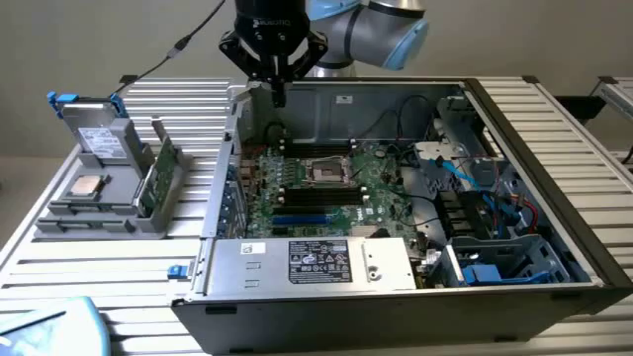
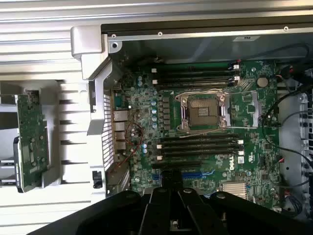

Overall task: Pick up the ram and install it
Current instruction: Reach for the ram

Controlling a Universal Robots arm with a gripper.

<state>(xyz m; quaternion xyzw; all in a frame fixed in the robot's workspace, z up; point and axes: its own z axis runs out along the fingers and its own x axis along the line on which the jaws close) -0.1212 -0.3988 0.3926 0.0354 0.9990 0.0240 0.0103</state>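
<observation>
My gripper (image 1: 278, 90) hangs shut, with nothing between its fingers, above the back left corner of the open computer case (image 1: 554, 222). In the wrist view the gripper (image 2: 171, 180) sits below the lower black memory slots (image 2: 200, 147) of the green motherboard (image 1: 327, 189). More black slots (image 2: 195, 78) lie beyond the processor socket (image 2: 203, 110). Two green boards stand on edge in a grey holder (image 1: 89, 219) at the exterior view's left. The lower, slimmer board looks like the ram (image 1: 147, 191); a taller card (image 1: 170, 167) stands beside it. Both are well apart from the gripper.
The holder also carries a drive with blue tabs (image 1: 94, 122) and a square silver chip (image 1: 84, 187). Inside the case are a power supply (image 1: 316, 263), blue cables (image 1: 490, 196) and drive bays at the exterior view's right. The case rests on a slatted metal table (image 1: 99, 282).
</observation>
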